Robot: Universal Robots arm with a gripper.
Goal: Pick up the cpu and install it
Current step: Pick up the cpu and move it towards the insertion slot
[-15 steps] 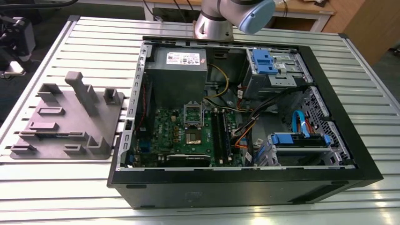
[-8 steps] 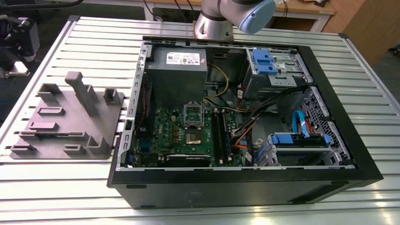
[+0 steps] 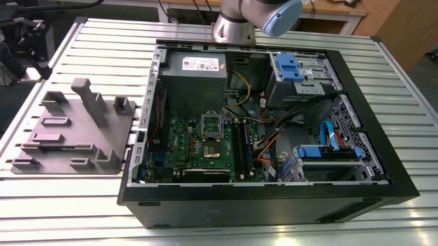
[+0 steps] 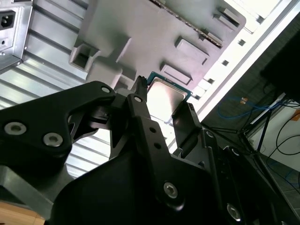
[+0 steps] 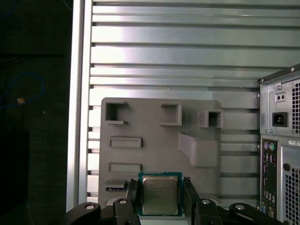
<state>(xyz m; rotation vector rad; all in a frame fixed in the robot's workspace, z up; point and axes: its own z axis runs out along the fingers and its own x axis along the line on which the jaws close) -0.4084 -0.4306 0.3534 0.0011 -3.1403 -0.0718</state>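
Two black fingers (image 5: 132,194) of the gripper (image 5: 160,186) sit against opposite edges of the cpu (image 5: 160,196). The gripper is closed on it and holds the chip flat, silver top toward the first wrist camera. A teal-green rim shows round the metal lid. The second wrist view shows the same grip from a slant: cpu (image 4: 165,96) between the fingertips, dark gripper (image 4: 164,101) linkage in front.

The cpu hangs clear above the grey tray (image 5: 154,108), not resting in it, and the tray looks small behind the chip. The tray carries raised blocks and shallow rectangular pockets. It lies on the ribbed metal worktop (image 5: 164,56), beside the case (image 5: 281,140), whose rear panel with a power inlet is in sight.

Exterior view: the case (image 3: 274,210) lies open on its side. The tray (image 3: 68,136) is on the exterior view's left of it, a narrow strip of worktop (image 3: 89,205) between them. Inside the case:
- a green board (image 3: 184,154) with the socket (image 3: 211,146) near its middle
- black memory slots (image 3: 241,141) just to the exterior view's right of the socket
- a grey power supply (image 3: 195,77) beyond the board, toward the arm (image 3: 239,20)

The arm's column stands at the case's far edge.
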